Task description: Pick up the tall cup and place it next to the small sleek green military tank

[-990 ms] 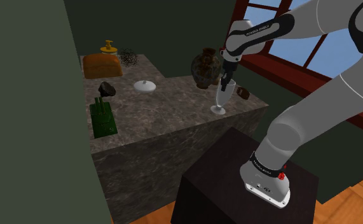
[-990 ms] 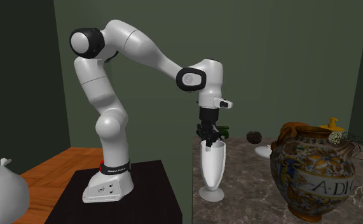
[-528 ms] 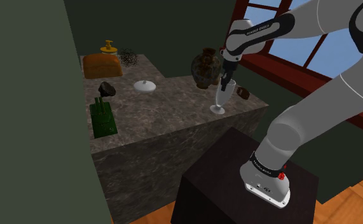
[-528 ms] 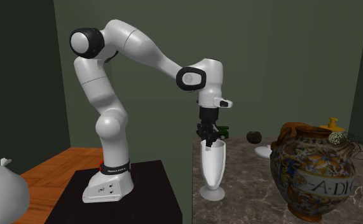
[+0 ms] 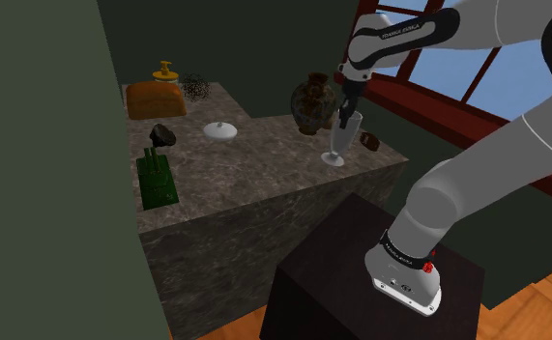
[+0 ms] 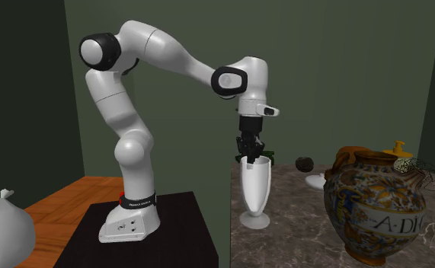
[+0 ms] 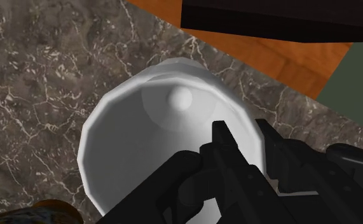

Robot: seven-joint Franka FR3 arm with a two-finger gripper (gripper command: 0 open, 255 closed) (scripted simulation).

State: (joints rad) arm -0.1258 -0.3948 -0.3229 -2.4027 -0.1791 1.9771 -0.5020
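Tall cup (image 5: 338,141), a white footed goblet, hangs upright from the gripper (image 5: 343,120) over the corner of the marble counter (image 5: 254,179) nearest the stand, not far from the painted vase (image 5: 312,102). The jaws are drawn almost together and pinch the cup's wall at the rim: in the wrist view one finger (image 7: 219,137) sits inside the bowl and the other lies outside it. That grip probably suits the shape, since the mouth looks too wide to span, and a hold at the rim lets the cup hang plumb under the hand.

Compared with half a second ago, the wrist stands higher and the cup has risen with it. In the second exterior view its foot (image 6: 254,221) sits higher against the counter than before. It appears to be clear of the marble, though the gap is hard to judge from these angles.

The green tank (image 5: 156,180) lies well apart, across the counter at the shoulder view's left, with open marble beside it where the cup could stand.
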